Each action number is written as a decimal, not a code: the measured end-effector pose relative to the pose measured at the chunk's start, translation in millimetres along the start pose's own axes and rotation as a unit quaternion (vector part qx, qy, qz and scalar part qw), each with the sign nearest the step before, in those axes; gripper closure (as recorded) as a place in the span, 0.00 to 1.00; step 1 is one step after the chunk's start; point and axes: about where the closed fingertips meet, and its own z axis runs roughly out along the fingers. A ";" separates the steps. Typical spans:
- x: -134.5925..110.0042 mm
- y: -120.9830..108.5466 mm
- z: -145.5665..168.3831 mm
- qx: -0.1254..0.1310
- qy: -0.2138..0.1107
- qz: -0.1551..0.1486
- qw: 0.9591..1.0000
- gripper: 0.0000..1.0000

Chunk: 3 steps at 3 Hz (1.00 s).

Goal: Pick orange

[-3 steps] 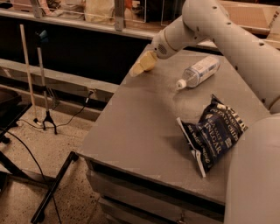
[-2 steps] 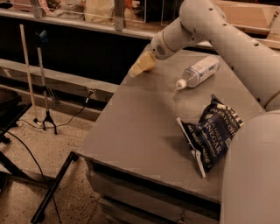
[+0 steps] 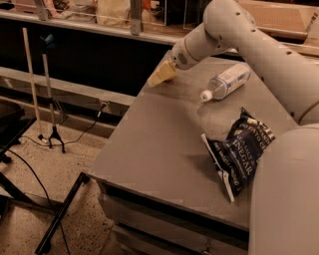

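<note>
No orange shows in the camera view; it is hidden or out of view. My gripper (image 3: 154, 79) is a pale yellow wedge at the end of the white arm (image 3: 234, 30). It hangs over the far left corner of the grey table (image 3: 159, 144), pointing down and to the left. Nothing shows in it. A clear plastic bottle with a white cap (image 3: 225, 81) lies on its side to the right of the gripper, apart from it.
A dark blue chip bag (image 3: 241, 148) lies near the table's right side. My white body (image 3: 286, 199) fills the lower right. A shelf with boxes (image 3: 114, 12) runs along the back. A stand and cables (image 3: 52, 99) are on the floor at left.
The arm's upper part has shifted slightly to the left. The gripper stays over the table's far left corner. Bottle and bag have not moved.
</note>
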 end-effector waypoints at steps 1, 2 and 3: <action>0.4 1.3 3.0 -0.002 0.001 0.000 1.000 0.45; 0.7 2.7 6.2 -0.005 0.002 0.000 1.000 0.69; -5.4 4.7 4.9 -0.011 -0.001 -0.004 1.000 0.92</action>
